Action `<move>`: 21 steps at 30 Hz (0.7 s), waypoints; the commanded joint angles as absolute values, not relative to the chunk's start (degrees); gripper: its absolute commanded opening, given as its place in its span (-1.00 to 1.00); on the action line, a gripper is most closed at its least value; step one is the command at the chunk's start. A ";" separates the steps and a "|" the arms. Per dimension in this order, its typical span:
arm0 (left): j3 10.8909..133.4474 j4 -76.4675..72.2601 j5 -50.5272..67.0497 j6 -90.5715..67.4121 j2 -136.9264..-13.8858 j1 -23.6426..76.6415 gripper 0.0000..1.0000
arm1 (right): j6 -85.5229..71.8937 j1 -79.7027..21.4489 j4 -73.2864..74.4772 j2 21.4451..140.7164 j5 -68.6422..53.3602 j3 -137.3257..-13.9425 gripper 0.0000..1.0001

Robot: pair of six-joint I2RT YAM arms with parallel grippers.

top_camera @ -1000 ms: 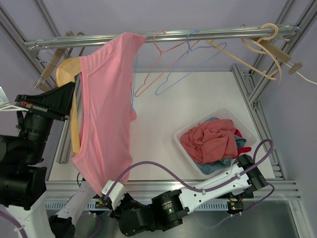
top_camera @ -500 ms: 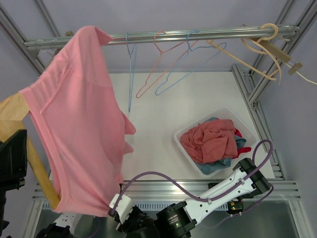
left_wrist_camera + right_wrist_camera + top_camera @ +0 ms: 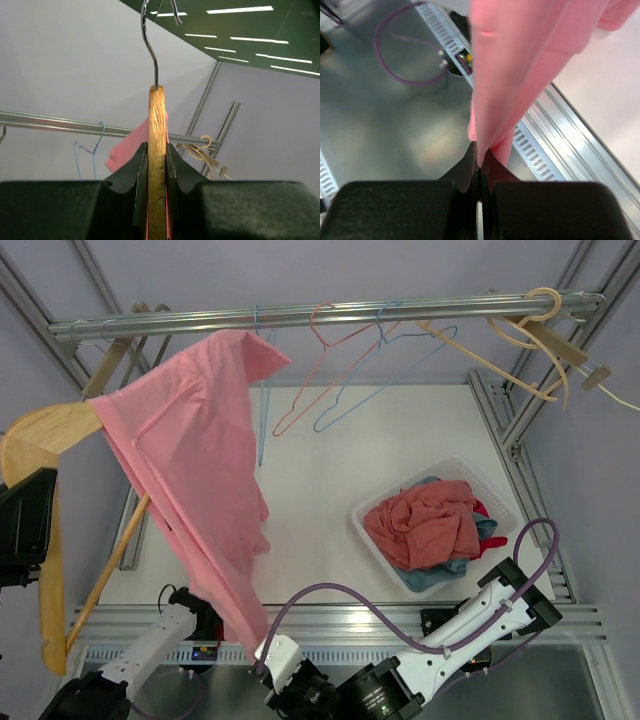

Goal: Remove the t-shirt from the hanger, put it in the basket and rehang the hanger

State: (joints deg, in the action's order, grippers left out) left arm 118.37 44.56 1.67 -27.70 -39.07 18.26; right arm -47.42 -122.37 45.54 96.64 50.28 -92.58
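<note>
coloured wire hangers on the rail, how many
3: blue hanger beside the t-shirt, pink hanger midway along the rail, second blue hanger just right of it. The t-shirt may hide more.

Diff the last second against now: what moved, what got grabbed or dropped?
The wooden hanger swung left, away from the rail, dragging the t-shirt; its top corner now sits below the rail in the overhead view. The right fingers slid rightward along the near edge, stretching the hem. Nothing taken or released: left fingers clamp the hanger, right fingers pinch the t-shirt. Bin unchanged.
</note>
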 commanded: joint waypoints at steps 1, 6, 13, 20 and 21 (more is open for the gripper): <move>122.42 30.76 -8.17 -25.05 -43.59 20.74 -1.00 | -55.89 -124.36 57.74 96.59 49.31 -90.71 -1.00; 119.57 29.71 1.28 -31.89 -41.07 22.50 -1.00 | -58.98 -124.72 64.94 97.56 52.81 -95.42 -1.00; 103.47 29.62 11.95 -35.59 -28.75 21.80 -1.00 | -60.36 -126.04 84.52 98.97 64.32 -112.04 -1.00; 97.57 29.53 20.74 -38.67 -21.89 20.48 -1.00 | -63.72 -125.69 93.60 87.38 79.24 -112.60 -1.00; 97.04 29.44 21.09 -38.76 -20.93 20.30 -1.00 | -64.50 -125.16 93.26 85.45 80.58 -110.06 -1.00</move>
State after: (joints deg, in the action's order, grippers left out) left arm 98.83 36.77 16.10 -36.23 -21.80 21.23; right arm -59.57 -125.84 74.59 93.45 68.20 -111.83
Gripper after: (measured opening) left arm 0.176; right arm 0.014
